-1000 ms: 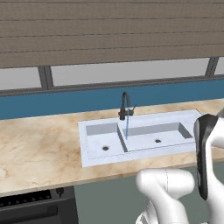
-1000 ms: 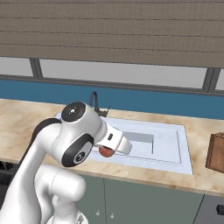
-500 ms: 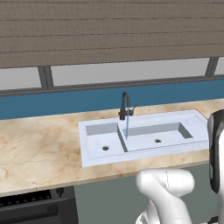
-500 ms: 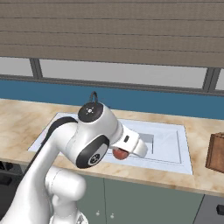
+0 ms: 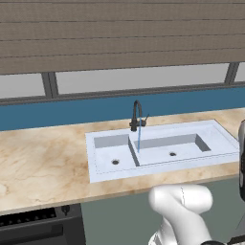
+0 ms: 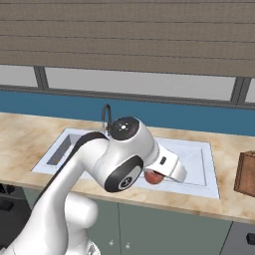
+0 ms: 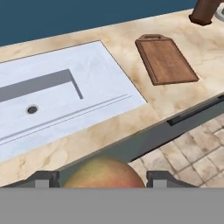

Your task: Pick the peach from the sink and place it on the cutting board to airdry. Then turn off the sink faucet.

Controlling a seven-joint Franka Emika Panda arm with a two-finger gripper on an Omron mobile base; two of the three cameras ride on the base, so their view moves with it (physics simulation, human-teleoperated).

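The orange-red peach (image 7: 105, 174) sits between my gripper (image 7: 103, 179) fingertips, which are shut on it. In the right base view the peach (image 6: 155, 177) hangs under the white hand, above the front rim of the sink (image 6: 208, 169). The white double-basin sink (image 5: 220, 139) has a black gooseneck faucet (image 5: 138, 116) with a thin stream of water falling from its spout. The faucet (image 6: 106, 114) is partly hidden behind my arm. A brown cutting board (image 7: 165, 59) lies on the counter to the right of the sink (image 7: 118, 83), and its edge (image 6: 246, 174) shows at the far right.
A beige marble counter (image 5: 43, 158) runs along both sides of the sink, with a blue backsplash and window behind. A brown object (image 7: 204, 11) stands beyond the board. Grey cabinet fronts and tiled floor (image 7: 192, 148) lie below the counter edge.
My arm has swung to the right carrying the peach, from over the sink's middle toward its right front rim. In the left base view the arm has slid to the frame's right edge.
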